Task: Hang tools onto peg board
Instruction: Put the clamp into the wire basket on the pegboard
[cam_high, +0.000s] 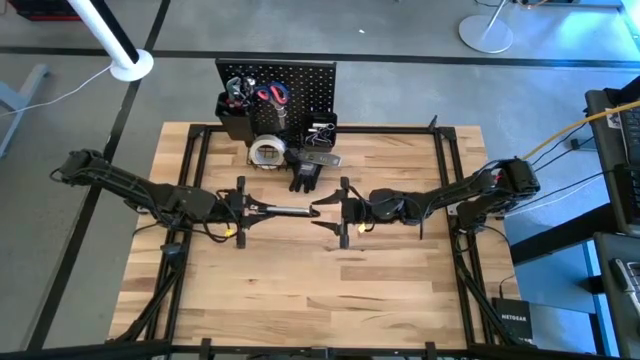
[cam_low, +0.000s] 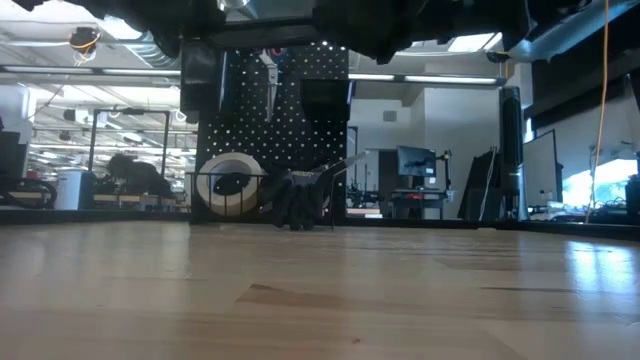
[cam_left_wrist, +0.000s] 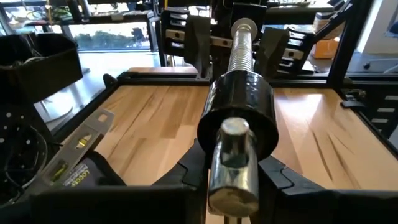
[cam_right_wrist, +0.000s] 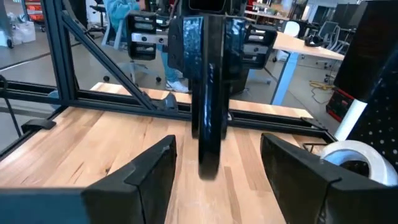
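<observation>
C-clamp (cam_high: 290, 211) gripped by left fingers (cam_left_wrist: 292, 180); right fingers (cam_right_wrist: 149, 171) wide apart.

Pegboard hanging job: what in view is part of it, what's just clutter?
Job: C-clamp held by left gripper; open right gripper facing it; peg board; tape roll; gloves; level.
Clutter: NETGEAR box; white stand base.

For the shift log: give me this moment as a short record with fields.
left gripper: shut on clamp, mid-table
right gripper: open, facing the clamp's far end
peg board: upright at table's back edge
tape roll: at the board's foot
gloves: on table beside the roll
level: lying near the gloves
</observation>
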